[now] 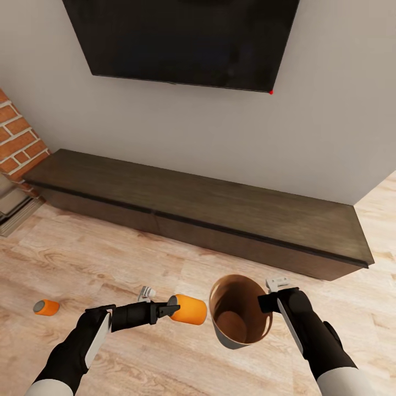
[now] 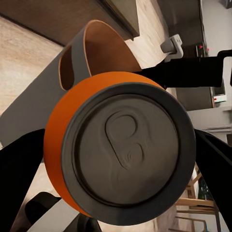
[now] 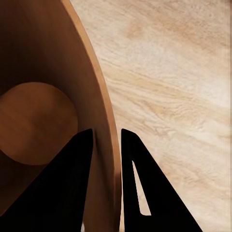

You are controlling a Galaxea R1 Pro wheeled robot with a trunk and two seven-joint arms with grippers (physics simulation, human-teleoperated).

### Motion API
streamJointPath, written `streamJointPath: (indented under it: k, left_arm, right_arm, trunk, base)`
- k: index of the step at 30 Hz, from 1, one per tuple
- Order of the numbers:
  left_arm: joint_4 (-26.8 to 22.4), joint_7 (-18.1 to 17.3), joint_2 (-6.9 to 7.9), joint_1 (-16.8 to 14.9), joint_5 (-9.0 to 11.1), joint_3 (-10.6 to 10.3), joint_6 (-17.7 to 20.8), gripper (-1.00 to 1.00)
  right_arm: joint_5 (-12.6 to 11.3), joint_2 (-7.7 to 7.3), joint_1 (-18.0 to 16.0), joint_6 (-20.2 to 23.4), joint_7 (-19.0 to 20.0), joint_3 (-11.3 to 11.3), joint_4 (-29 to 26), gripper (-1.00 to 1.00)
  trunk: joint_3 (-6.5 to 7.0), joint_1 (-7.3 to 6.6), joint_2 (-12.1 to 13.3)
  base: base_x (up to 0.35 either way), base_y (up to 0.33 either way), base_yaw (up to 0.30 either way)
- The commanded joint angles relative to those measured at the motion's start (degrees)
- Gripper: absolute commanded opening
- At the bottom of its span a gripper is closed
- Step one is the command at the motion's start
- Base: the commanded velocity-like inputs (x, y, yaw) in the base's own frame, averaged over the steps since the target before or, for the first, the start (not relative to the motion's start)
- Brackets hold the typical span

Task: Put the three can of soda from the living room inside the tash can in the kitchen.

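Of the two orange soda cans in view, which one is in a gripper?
The can beside the bin, clamped in the left gripper. The other can lies loose on the wood floor, far to the left.

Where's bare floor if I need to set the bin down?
Bare wood floor lies between the cabinet and both arms, also right of the bin. Crowded where the held can nears the bin; another can lies far left.

Home living room, wall-hung TV (image 1: 181,41), low wood cabinet (image 1: 198,212), brick fireplace (image 1: 19,137)
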Motion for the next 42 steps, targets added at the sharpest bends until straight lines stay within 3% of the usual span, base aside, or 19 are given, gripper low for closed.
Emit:
streamJointPath:
  k: [1,15,20,32,42]
  left_arm:
    - [0.0,0.0,0.01,0.0,0.0,0.0,0.0,-1.00]
    - [0.0,-0.1,-0.03,0.0,0.1,0.0,0.0,-1.00]
    - [-0.5,-3.1,-0.03,0.0,0.1,0.0,0.4,-1.00]
    - [-0.8,-3.9,-0.07,0.0,0.2,-0.2,1.5,-1.00]
    - [-2.3,-3.9,-0.20,0.0,0.2,-0.3,2.0,-1.00]
  right_arm:
    - [-1.0,-0.02,0.0,0.0,0.0,0.0,0.0,-1.00]
    - [-0.7,-0.79,0.0,-1.0,0.0,-0.2,2.5,-1.00]
    - [-0.6,-1.04,0.0,-2.3,0.0,-0.2,3.2,-1.00]
    - [-0.7,-1.06,0.0,-2.7,0.0,-0.2,5.6,-1.00]
    - [-0.8,-1.01,-0.1,-7.3,0.0,-0.1,10.0,-1.00]
  trunk:
    - [0.00,0.00,0.0]
    - [0.00,0.00,0.0]
    - [0.00,0.00,0.0]
    - [0.00,0.00,0.0]
    - [0.00,0.00,0.0]
  base:
    - [0.000,0.000,0.000]
    - [0.000,0.000,0.000]
    - [0.000,0.000,0.000]
    - [0.000,0.000,0.000]
    - [0.000,0.000,0.000]
